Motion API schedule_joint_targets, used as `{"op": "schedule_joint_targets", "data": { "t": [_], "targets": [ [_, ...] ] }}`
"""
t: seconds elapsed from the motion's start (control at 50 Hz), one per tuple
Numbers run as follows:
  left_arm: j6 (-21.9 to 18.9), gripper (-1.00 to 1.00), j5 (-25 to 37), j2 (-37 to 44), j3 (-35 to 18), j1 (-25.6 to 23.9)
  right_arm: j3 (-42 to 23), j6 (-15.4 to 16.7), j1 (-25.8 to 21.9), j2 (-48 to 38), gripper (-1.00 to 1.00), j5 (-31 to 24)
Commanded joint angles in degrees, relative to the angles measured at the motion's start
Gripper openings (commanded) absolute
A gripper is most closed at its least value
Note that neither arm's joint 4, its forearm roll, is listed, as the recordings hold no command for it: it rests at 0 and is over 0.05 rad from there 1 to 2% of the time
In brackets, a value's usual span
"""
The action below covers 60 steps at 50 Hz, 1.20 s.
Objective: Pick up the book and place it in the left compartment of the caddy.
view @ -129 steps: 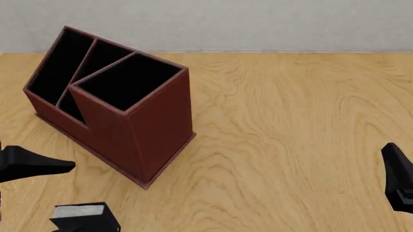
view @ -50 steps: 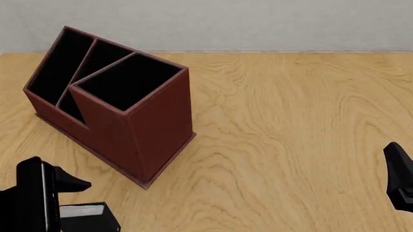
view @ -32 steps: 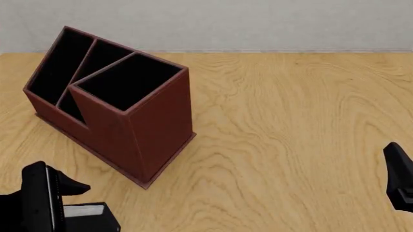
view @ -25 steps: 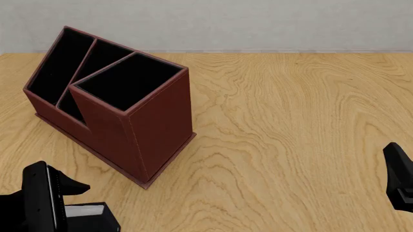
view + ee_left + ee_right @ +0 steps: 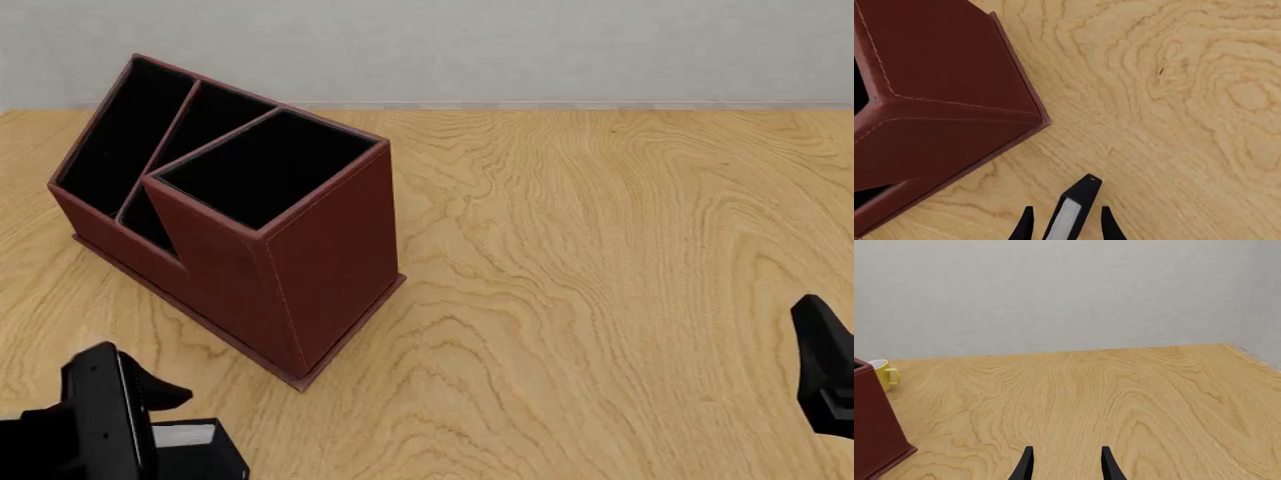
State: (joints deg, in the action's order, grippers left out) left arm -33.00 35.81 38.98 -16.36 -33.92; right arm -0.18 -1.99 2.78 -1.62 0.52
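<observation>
The dark red-brown caddy stands at the left of the table, with its narrow left compartment on the far-left side. The small black book, white page edge up, lies at the near-left edge, in front of the caddy. My left gripper is over it. In the left wrist view the left gripper is open, with the book standing between its two fingers and a corner of the caddy beside it. My right gripper is at the right edge; it is open and empty in its own view.
A yellow mug stands behind the caddy in the right wrist view; the front view does not show it. A grey wall runs along the table's far edge. Bare wood lies between the caddy and the right gripper.
My left gripper has turned from level to pointing down and has come over the book, sinking slightly in the last half second. The book, the caddy and the right gripper have not moved.
</observation>
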Motion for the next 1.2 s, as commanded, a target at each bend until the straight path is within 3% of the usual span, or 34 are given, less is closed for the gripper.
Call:
{"op": "schedule_joint_targets", "data": {
  "t": [0.02, 0.18, 0.22, 0.24, 0.26, 0.3, 0.32, 0.54, 0.84, 0.98, 1.02, 1.2],
  "targets": [
    [0.5, 1.00, -2.6, 1.5, 1.6, 0.4, 0.1, 0.2, -0.1, -0.7, 1.00, 0.6],
    [1.6, 1.00, -3.4, 1.7, 3.1, -0.2, 0.0, 0.6, -0.3, -1.2, 1.00, 1.0],
    [2.5, 1.00, -3.6, 2.1, 3.5, -0.7, 0.0, 0.6, -0.3, -1.1, 1.00, 0.9],
    [4.9, 1.00, -2.9, 1.9, 3.3, -2.3, 0.0, 0.6, -0.3, -1.1, 1.00, 0.8],
    [4.8, -1.00, -2.7, 1.1, 2.9, -2.3, 0.0, 0.7, -0.2, -1.0, 1.00, 0.7],
    [3.9, -1.00, -2.9, -0.4, 1.9, -1.6, 0.0, 0.8, -0.2, -0.9, 1.00, 0.7],
    [6.3, -1.00, -1.0, -1.5, 0.9, -3.9, 0.1, 0.8, -0.2, -0.9, 1.00, 0.8],
    [7.8, -1.00, 4.0, -9.4, -3.6, -11.3, 0.1, 1.0, -0.1, -0.5, 1.00, 0.5],
    [16.1, -1.00, 7.7, -12.8, -11.0, -21.2, -0.1, 0.5, 0.3, 0.2, 1.00, -0.2],
    [15.2, -1.00, 8.2, -14.5, -13.3, -22.0, 0.0, 0.3, 0.4, 0.5, 1.00, -0.3],
    [16.8, -1.00, 9.0, -16.4, -16.8, -24.0, 0.0, 0.0, 0.5, 0.8, 1.00, -0.6],
    [16.2, -1.00, 9.7, -19.4, -22.5, -26.7, 0.0, -0.4, 0.5, 1.1, 1.00, -0.8]
  ]
}}
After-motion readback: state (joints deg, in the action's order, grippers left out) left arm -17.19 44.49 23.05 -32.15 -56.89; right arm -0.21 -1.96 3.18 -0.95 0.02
